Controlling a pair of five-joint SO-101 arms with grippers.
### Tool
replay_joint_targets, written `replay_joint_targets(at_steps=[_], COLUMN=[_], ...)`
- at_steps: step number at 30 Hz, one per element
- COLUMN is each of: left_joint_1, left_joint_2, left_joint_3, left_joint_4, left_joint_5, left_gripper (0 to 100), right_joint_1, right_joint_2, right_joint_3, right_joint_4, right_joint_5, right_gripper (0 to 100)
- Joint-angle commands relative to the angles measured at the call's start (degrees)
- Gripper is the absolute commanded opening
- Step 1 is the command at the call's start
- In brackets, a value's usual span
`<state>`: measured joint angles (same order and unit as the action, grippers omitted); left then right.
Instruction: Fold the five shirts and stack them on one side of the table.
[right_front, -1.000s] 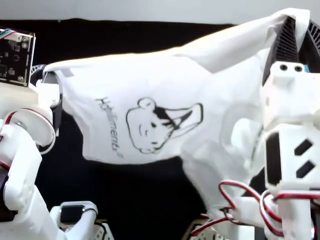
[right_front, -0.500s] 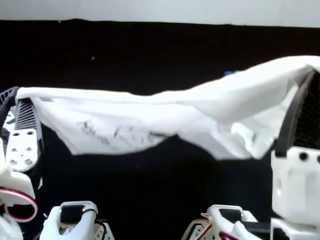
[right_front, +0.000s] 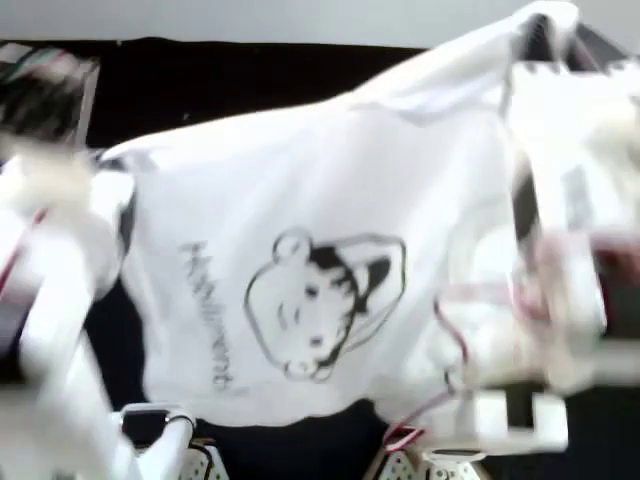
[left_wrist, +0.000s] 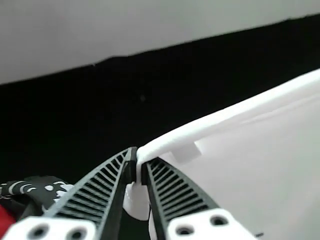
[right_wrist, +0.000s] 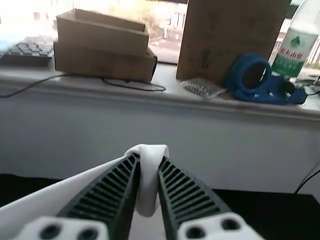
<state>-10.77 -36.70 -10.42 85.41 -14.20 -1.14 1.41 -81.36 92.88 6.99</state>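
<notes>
Aloft, the left pincer (left_wrist: 137, 160) and right pincer (right_wrist: 148, 162) pinch a white shirt (right_front: 300, 190) over the black table (right_front: 250, 80), pale wall (right_front: 300, 20) behind.

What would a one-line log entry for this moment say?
left fingers: shut on shirt | right fingers: shut on shirt | shirt: hanging spread between both arms, over table

white arms (right_front: 50, 300), black ribbed left hand (left_wrist: 136, 159) (screw holes), red cables (right_front: 408, 433)
</notes>
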Motion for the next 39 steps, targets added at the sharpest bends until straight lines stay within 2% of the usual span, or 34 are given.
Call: replay_joint_targets(at_steps=[1,5,8,12,17,23,28,39], left_joint_1=[-0.6,-0.7,-0.8,-4.6,-6.8,-6.7,-6.7,-4.8], left_joint_2=[6.5,17.2,25.8,36.9,50.1,62.7,69.1,71.4], left_joint_3=[8.4,6.3,-1.0,-15.3,-31.2,-40.7,-42.0,-42.3], left_joint_4=[-11.3,-18.8,-18.9,-18.6,-12.5,-7.6,-6.5,13.0], left_joint_5=[-0.4,-1.2,-3.8,-4.7,-8.3,-9.8,-9.7,-9.8], left_gripper=[1,1,1,1,1,1,1,1], right_joint_1=[-0.6,-0.6,-0.6,-0.6,-2.6,-5.7,-6.8,-6.0], right_joint_2=[10.2,19.9,24.7,27.3,31.1,40.1,45.1,47.1], right_joint_3=[-0.7,-0.7,-0.7,-0.7,-0.7,-0.7,-0.7,-3.8], right_joint_4=[-3.8,-9.0,-11.6,-14.5,-16.0,-15.4,-12.0,7.3], right_joint_5=[0.4,0.5,0.5,0.4,0.4,0.4,0.4,0.6], right_gripper=[0.5,0.5,0.5,0.5,0.5,0.5,0.5,0.5])
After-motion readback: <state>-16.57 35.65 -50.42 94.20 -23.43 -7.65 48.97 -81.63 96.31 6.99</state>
